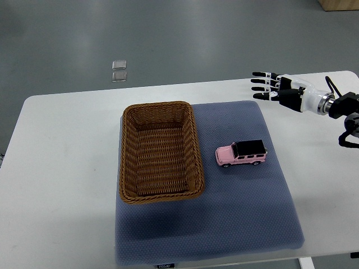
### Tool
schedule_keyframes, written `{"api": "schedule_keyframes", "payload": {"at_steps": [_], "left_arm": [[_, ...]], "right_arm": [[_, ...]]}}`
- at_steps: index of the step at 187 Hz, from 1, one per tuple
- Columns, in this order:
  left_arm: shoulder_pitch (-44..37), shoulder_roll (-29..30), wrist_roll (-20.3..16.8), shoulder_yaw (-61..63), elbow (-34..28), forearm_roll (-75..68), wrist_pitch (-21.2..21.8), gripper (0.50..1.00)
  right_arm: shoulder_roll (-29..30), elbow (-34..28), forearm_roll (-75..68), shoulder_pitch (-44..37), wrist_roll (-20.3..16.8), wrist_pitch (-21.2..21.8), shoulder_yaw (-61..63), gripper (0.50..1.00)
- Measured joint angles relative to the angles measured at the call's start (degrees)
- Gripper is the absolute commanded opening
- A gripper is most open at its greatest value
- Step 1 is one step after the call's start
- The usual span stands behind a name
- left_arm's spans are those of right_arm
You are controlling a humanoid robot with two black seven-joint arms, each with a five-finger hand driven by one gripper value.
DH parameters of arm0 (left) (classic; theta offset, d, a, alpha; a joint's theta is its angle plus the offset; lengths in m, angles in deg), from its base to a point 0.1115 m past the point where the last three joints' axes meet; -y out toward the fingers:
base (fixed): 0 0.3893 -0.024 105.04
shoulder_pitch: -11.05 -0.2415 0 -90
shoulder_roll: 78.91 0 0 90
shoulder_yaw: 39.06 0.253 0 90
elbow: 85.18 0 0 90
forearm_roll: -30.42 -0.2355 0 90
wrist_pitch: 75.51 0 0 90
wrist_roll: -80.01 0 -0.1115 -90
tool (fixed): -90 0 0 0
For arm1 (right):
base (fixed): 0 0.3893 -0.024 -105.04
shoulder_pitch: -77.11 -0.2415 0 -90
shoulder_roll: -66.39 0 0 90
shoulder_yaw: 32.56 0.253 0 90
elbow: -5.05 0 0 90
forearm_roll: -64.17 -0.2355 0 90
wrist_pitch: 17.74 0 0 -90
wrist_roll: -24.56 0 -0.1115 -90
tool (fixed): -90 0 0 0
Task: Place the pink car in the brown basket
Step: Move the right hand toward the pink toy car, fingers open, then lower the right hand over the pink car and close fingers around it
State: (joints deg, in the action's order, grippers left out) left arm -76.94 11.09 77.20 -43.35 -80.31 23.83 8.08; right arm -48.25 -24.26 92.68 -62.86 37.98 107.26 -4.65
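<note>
While our right arm reaches in from the right edge, the biggest thing under us is the white table (61,168), which fills most of the view and has rounded corners at its far side. Beyond it we see grey floor (168,33), and a wooden corner shows at the top right of the picture. On the table lies a blue-grey mat (247,218), running from the middle of the table down to the near edge, with a small dark label at its near edge whose print we cannot read.

On the left part of the mat sits the brown basket (160,151), woven, oblong, with its long side running away from us; its left wall reaches just past the mat's left edge. We see nothing inside it.

Our right hand (277,89) hangs over the far right corner of the table, just past the mat's far right corner, fingers stretched out straight and pointing left, holding nothing. It is well apart from the basket and from the car.

On the mat, right of the basket and near but not touching it, stands the pink car (242,153) on its wheels, black roof up, its length lying across our view.

On the floor beyond the table lie two small clear squares (119,71), one just behind the other.
</note>
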Motion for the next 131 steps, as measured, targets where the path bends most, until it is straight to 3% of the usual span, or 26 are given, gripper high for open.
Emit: {"api": "schedule_keyframes", "payload": {"at_steps": [36, 74, 106, 131], "left_arm": [[0.0, 0.0, 0.0, 0.0, 0.3, 0.0, 0.0, 1.0], [0.0, 0.0, 0.0, 0.0, 0.2, 0.0, 0.0, 1.0], [0.0, 0.0, 0.0, 0.0, 0.3, 0.0, 0.0, 1.0], [0.0, 0.0, 0.0, 0.0, 0.3, 0.0, 0.0, 1.0]], "right_arm": [[-4.9, -8.5, 20.4, 0.4, 6.9, 0.0, -0.1, 0.917], [-7.4, -14.6, 33.7, 1.0, 10.8, -0.2, -0.5, 0.917], [-8.1, -19.1, 42.2, 2.1, 11.6, -7.4, -4.6, 0.917], [-9.9, -21.9, 43.5, 2.4, 12.8, -9.4, -7.2, 0.917]]}}
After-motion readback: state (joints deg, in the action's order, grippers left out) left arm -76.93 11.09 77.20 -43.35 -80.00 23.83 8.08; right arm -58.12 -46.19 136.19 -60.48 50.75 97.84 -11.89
